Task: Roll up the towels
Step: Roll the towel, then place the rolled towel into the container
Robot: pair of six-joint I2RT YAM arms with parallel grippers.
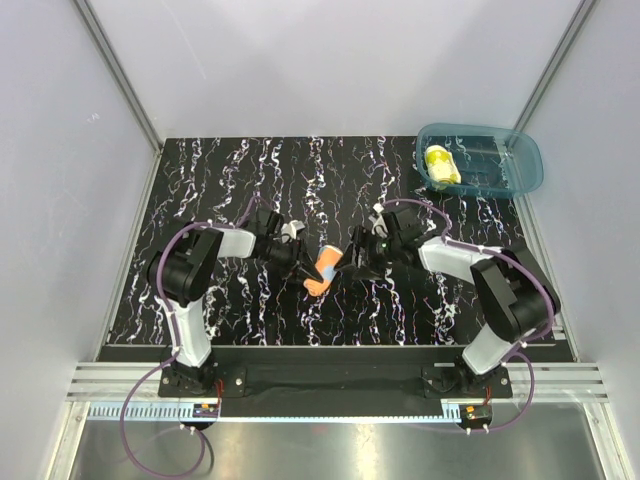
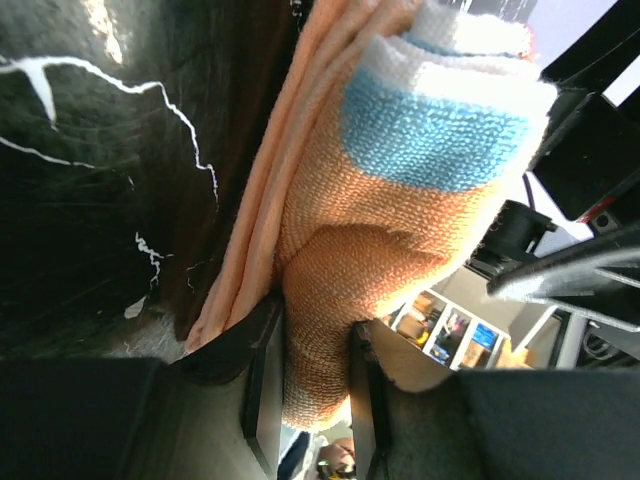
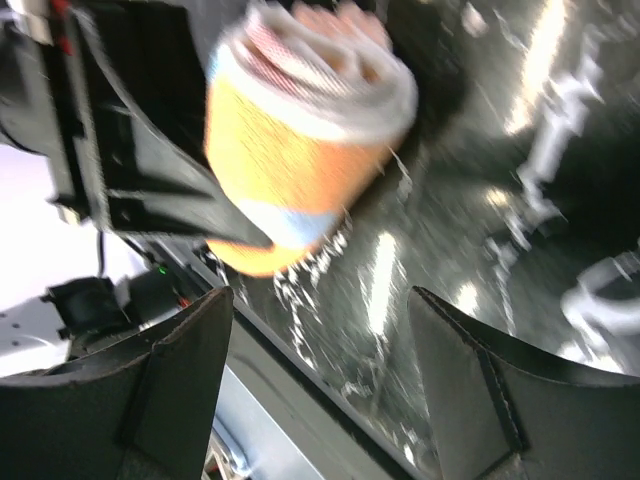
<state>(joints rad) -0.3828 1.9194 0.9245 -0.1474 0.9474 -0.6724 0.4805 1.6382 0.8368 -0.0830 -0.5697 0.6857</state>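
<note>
The orange towel (image 1: pixel 325 268), rolled, with light-blue and white patches, is held off the black marbled mat at the centre. My left gripper (image 1: pixel 306 270) is shut on its lower end; the left wrist view shows the roll (image 2: pixel 400 200) pinched between both fingers (image 2: pixel 262 390). My right gripper (image 1: pixel 352 262) is open just right of the roll, its fingers (image 3: pixel 185 380) spread and empty; the roll (image 3: pixel 300 140) shows ahead of them. The yellow towel (image 1: pixel 441 165), rolled, lies in the teal bin (image 1: pixel 520 160) at the back right.
The black marbled mat (image 1: pixel 230 190) covers the table between grey walls. The translucent teal bin stands at the mat's back right corner. A metal rail (image 1: pixel 320 385) runs along the near edge by the arm bases.
</note>
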